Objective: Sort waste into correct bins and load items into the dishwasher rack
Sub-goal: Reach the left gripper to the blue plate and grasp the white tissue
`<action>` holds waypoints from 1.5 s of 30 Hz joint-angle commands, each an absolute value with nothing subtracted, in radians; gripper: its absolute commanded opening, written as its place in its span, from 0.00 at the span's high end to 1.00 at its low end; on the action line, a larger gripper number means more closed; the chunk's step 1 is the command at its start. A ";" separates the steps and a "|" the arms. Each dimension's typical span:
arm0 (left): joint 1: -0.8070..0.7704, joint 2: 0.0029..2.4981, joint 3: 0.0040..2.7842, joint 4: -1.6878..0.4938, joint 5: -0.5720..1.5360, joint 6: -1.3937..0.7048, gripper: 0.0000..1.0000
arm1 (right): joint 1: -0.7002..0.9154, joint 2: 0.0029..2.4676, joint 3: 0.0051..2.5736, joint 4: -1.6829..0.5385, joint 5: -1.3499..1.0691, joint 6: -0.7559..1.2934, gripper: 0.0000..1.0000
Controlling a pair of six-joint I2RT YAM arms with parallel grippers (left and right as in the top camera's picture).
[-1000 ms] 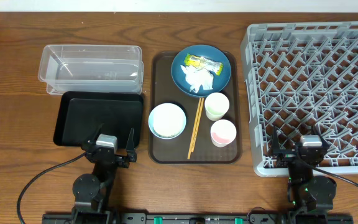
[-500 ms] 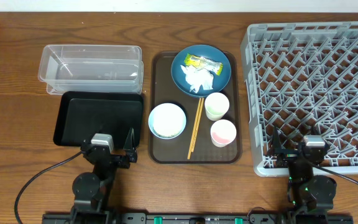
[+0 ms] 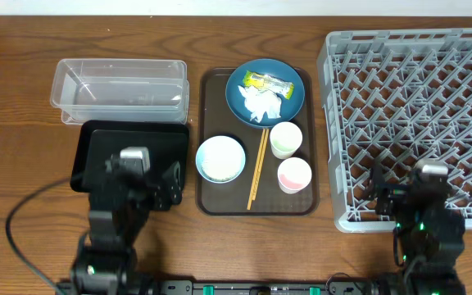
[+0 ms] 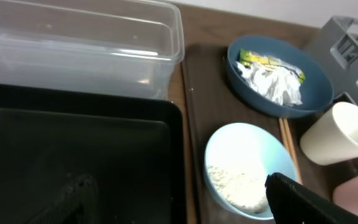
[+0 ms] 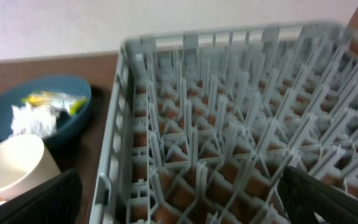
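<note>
- Brown serving tray (image 3: 211, 98) sat at centre frame in the overhead view and carried every item. Nothing had been sorted or loaded.
- Waste: we found the crumpled tissue (image 3: 260, 105) and the yellow-green wrapper (image 3: 267, 83) on the dark blue plate (image 3: 236, 83) at the tray's upper end, the wrapper above the tissue in frame. Loose rice (image 4: 235, 183) lay inside the light blue bowl (image 3: 220, 158), at the tray's lower left.
- Bins: the clear tub (image 3: 120, 82) stood at upper left, with the black tray (image 3: 88, 143) directly below it in frame. We saw nothing in either.
- Left gripper (image 3: 142, 180) hovered over the black tray's lower right, jaws spread wide with nothing between them. The bowl lay just to its right in frame, and the plate lay up and to the right.
- Right gripper (image 3: 416, 197) hovered over the lower left corner of the grey rack (image 3: 416, 82), jaws likewise spread and empty. The pink cup (image 3: 294, 174) and white cup (image 3: 286, 138) lay to its left, beyond the rack wall.
- Chopsticks (image 3: 257, 168) lay between the bowl and the cups. Their long axis ran near vertical in frame, the upper end leaning right towards the plate.
- Judgement: the left arm was nearer to the waste and to both bins, so we judged that the opening pick fell to it, with a reach up and right to the plate. A grasp on the chopsticks would call for jaws set across that near-vertical axis.
</note>
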State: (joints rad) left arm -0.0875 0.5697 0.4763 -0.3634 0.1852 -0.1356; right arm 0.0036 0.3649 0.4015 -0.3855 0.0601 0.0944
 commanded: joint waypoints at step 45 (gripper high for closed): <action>-0.395 1.830 1.616 -0.554 0.152 -0.083 0.11 | 0.014 0.992 0.954 -0.813 -0.060 0.127 0.01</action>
State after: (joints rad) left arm -0.3489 1.7836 1.5948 -0.5835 0.1993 -0.1009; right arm 0.0032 0.9939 0.9333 -0.8112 -0.0532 0.1143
